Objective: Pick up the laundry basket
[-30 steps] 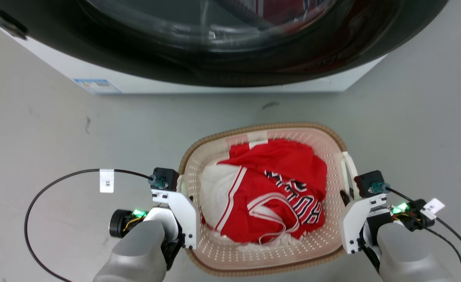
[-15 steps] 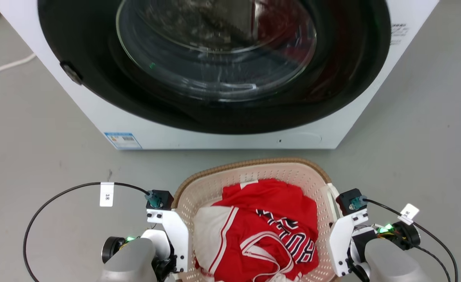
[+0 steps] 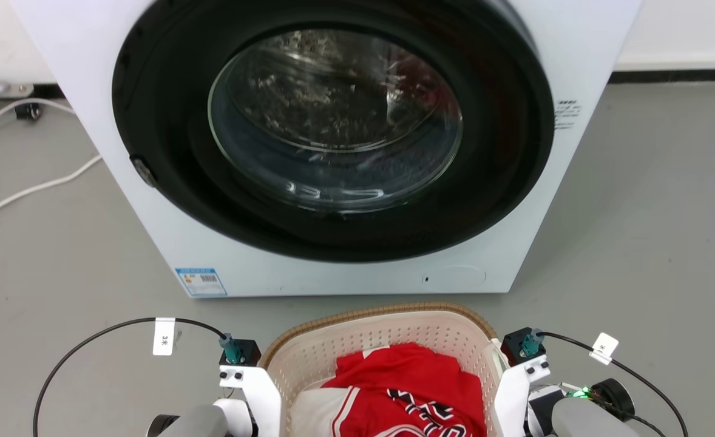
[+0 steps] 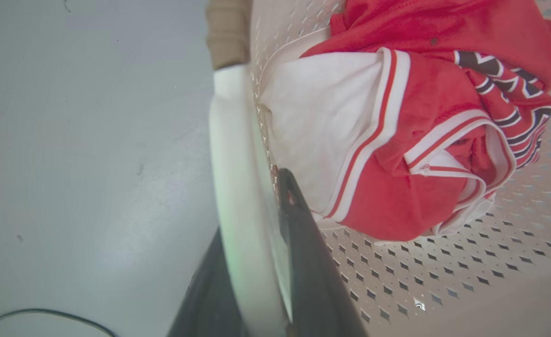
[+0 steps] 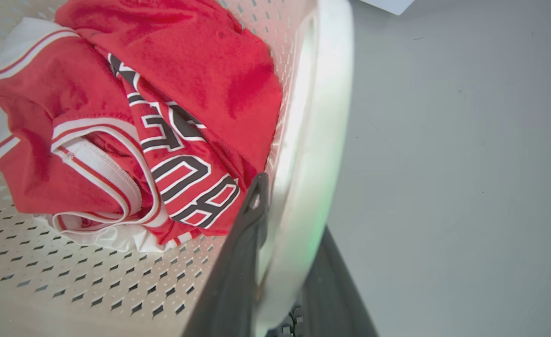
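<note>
The laundry basket (image 3: 382,315), cream with perforated walls and a brown woven rim, sits at the bottom of the head view between my two wrists. A red and white jersey (image 3: 406,388) lies inside it. In the left wrist view my left gripper (image 4: 252,262) is shut on the basket's white left loop handle (image 4: 233,154), one dark finger (image 4: 303,243) inside the basket wall (image 4: 444,281). In the right wrist view my right gripper (image 5: 285,271) is shut on the white right handle (image 5: 322,117), with its inner finger (image 5: 242,252) against the jersey (image 5: 186,93).
A white front-loading washer (image 3: 576,60) with a dark round door (image 3: 333,139), shut, stands right behind the basket. White cables (image 3: 30,188) trail on the grey floor at the far left. Black cables (image 3: 90,340) loop from both wrists.
The head camera has tilted up, so the washer door fills more of the picture and the basket with both wrists sits lower. Both grippers stay on the handles.
</note>
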